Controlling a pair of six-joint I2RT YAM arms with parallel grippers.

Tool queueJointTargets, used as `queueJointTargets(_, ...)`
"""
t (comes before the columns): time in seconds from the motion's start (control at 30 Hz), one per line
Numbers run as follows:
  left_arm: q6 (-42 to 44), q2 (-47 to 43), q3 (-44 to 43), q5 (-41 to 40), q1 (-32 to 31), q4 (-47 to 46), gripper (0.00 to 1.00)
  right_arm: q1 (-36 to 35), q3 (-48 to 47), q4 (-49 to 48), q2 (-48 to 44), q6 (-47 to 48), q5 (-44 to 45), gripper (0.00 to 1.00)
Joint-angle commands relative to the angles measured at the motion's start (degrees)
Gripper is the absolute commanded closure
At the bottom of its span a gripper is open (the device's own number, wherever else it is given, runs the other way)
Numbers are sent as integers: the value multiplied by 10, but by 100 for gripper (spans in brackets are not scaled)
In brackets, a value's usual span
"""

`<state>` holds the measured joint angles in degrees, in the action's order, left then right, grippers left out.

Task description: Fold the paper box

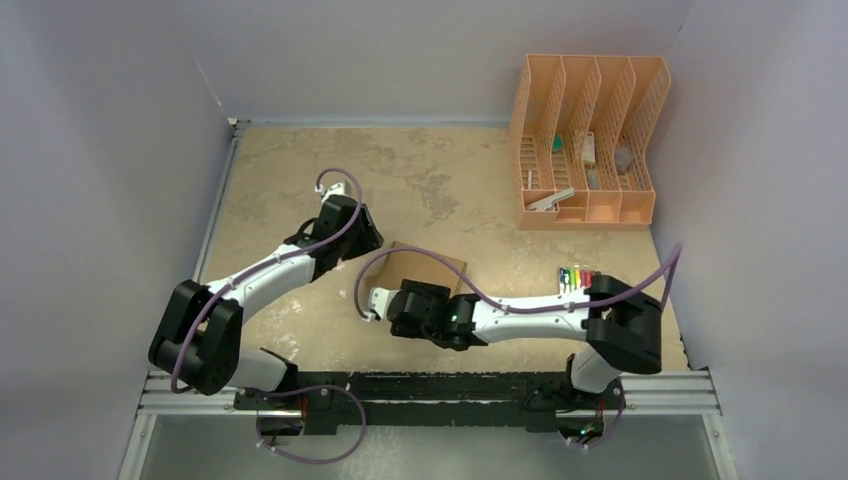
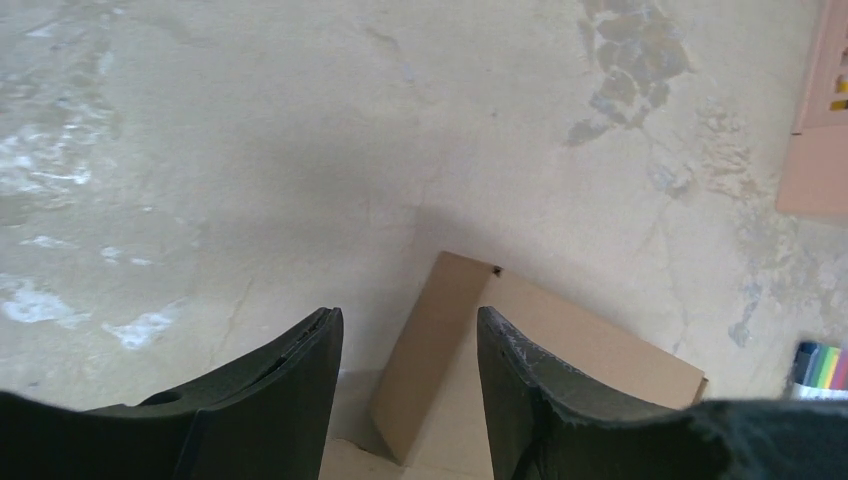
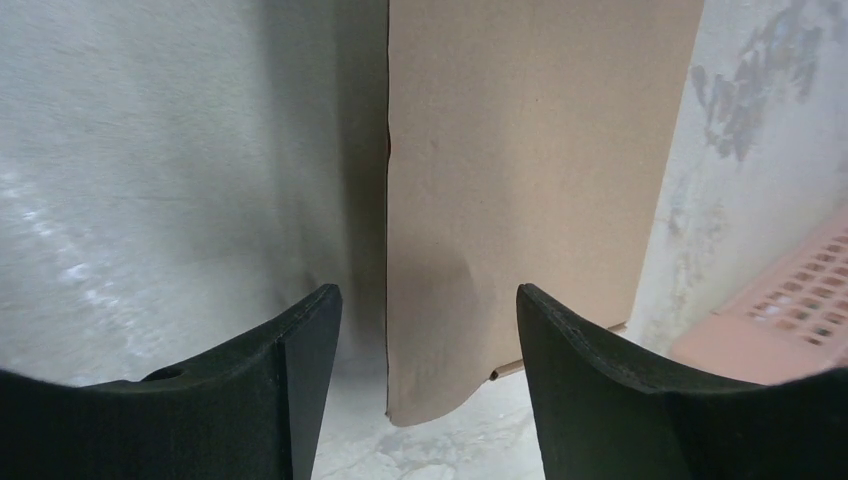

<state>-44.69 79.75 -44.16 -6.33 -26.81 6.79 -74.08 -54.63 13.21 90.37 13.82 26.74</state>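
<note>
The paper box is plain brown cardboard lying in the middle of the table between my two arms. In the left wrist view the paper box shows a raised side panel and a broad face. My left gripper is open and empty, above the box's left end; from above it sits at the box's left corner. In the right wrist view the paper box has a flap with a rounded corner hanging toward the table. My right gripper is open and empty, close to that flap, at the box's near side.
An orange plastic file rack with small items stands at the back right; its edge shows in the left wrist view. A pack of coloured markers lies by the right arm. Grey walls enclose the table on three sides.
</note>
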Motion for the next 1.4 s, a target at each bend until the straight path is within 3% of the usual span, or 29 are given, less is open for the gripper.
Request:
queueJointTargets(0.0, 12, -26, -10, 1, 38, 31, 48, -27, -19, -44, 37, 62, 135, 33)
queueJointTargets(0.3, 15, -50, 12, 44, 103, 61, 49, -39, -8, -115, 89, 87, 189, 46)
queueJointTargets(0.7, 71, -83, -69, 36, 128, 144, 49, 5, -55, -64, 19, 89, 98, 99)
queueJointTargets(0.93, 95, -113, -110, 22, 131, 199, 49, 98, -123, 26, -30, 42, -83, 100)
queueJointTargets(1.2, 111, -151, -148, 20, 131, 238, 49, 256, -192, 79, -22, -21, -370, 100)
queueJointTargets(1.37, 151, -158, -150, 49, 131, 243, 49, 278, -242, 117, 31, -17, -435, 100)
